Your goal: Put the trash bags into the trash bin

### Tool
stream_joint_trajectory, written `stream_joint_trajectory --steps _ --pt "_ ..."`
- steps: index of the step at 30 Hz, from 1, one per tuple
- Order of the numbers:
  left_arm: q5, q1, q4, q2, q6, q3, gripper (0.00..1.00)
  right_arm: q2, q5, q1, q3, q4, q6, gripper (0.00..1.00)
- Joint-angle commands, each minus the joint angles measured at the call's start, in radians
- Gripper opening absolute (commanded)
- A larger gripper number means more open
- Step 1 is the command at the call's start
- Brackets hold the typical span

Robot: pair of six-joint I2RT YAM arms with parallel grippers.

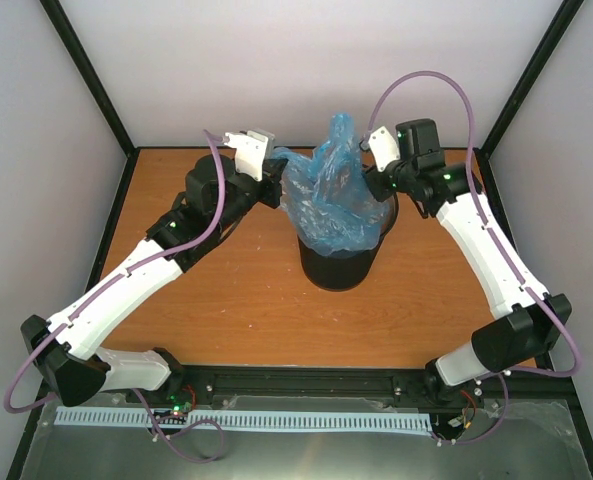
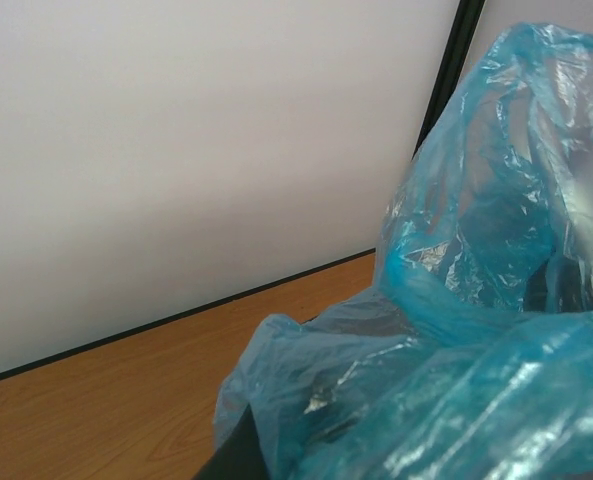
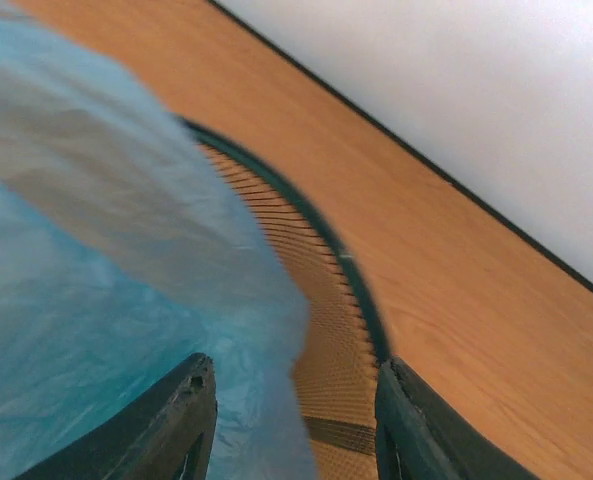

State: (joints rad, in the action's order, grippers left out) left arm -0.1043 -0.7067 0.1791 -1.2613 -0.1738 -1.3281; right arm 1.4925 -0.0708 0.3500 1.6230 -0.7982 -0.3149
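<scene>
While the stuffing step is only partly done, the left gripper [image 1: 273,172] is sitting just to the far left of the bin, closed down tight. It appears to be pinching a fold of the bag [image 1: 334,195], since a flap of film is stretching out leftward to it. In the left wrist view the film is crowding right up against the camera. The bag is light blue, see-through, creased and shiny. It is bunching into a tall peak above the mouth of the bin [image 1: 338,268], with its lower folds sagging inside. The bin, black wire mesh, is standing upright near the middle of the table [image 1: 226,300], and its lower wall is showing bare below the film. At the far right of the bin, the right gripper [image 1: 378,180] is reaching down at the rim [image 3: 356,290]. Its fingers [image 3: 171,425] are standing moderately apart, one on the film inside and the other by the rim, with film and mesh lying between them. I cannot tell whether they are pressing on either. By my reading, most of the bag is sitting above the rim, so the next move is calling for the bulk to be pushed down inside. For that, the left side has to bring its flap over the mouth and let go. The film looks slippery and springy, so it is likely to be puffing back up unless it is pressed low.
</scene>
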Motion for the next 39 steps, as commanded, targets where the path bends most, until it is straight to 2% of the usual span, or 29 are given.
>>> stream_joint_trajectory --steps 1,6,9,13,16,19,21,24,27,31,39 --pt "0.02 0.009 -0.029 -0.02 -0.006 -0.002 0.01 -0.019 -0.116 0.035 -0.021 -0.046 -0.035 0.44" --pt "0.056 0.01 -0.014 -0.054 -0.012 -0.014 0.01 -0.045 -0.054 0.03 -0.07 -0.048 -0.013 0.46" --pt "0.062 0.009 -0.008 -0.059 -0.013 -0.019 0.01 -0.086 -0.009 -0.021 -0.06 -0.053 0.05 0.49" --pt "0.059 0.01 -0.009 -0.063 -0.013 -0.016 0.01 -0.165 -0.101 -0.132 -0.037 -0.077 0.103 0.56" --pt "0.064 0.009 -0.007 -0.073 -0.017 -0.018 0.01 -0.235 -0.156 -0.137 -0.029 -0.111 0.105 0.63" --pt "0.074 0.009 -0.004 -0.081 -0.022 -0.021 0.01 -0.316 -0.315 -0.137 -0.021 -0.163 0.079 0.66" --pt "0.082 0.009 -0.001 -0.086 -0.024 -0.023 0.01 -0.369 -0.494 -0.137 -0.036 -0.183 0.039 0.7" --pt "0.083 0.009 0.002 -0.088 -0.024 -0.024 0.01 -0.425 -0.694 -0.136 -0.04 -0.213 0.003 0.82" --pt "0.079 0.009 0.002 -0.094 -0.024 -0.023 0.01 -0.435 -0.796 -0.127 -0.008 -0.286 -0.054 0.92" --pt "0.085 0.009 0.003 -0.108 -0.027 -0.025 0.01 -0.406 -0.766 -0.078 0.021 -0.386 -0.123 0.94" --pt "0.102 0.009 0.013 -0.131 -0.028 -0.033 0.01 -0.355 -0.651 0.046 0.025 -0.397 -0.112 0.94"
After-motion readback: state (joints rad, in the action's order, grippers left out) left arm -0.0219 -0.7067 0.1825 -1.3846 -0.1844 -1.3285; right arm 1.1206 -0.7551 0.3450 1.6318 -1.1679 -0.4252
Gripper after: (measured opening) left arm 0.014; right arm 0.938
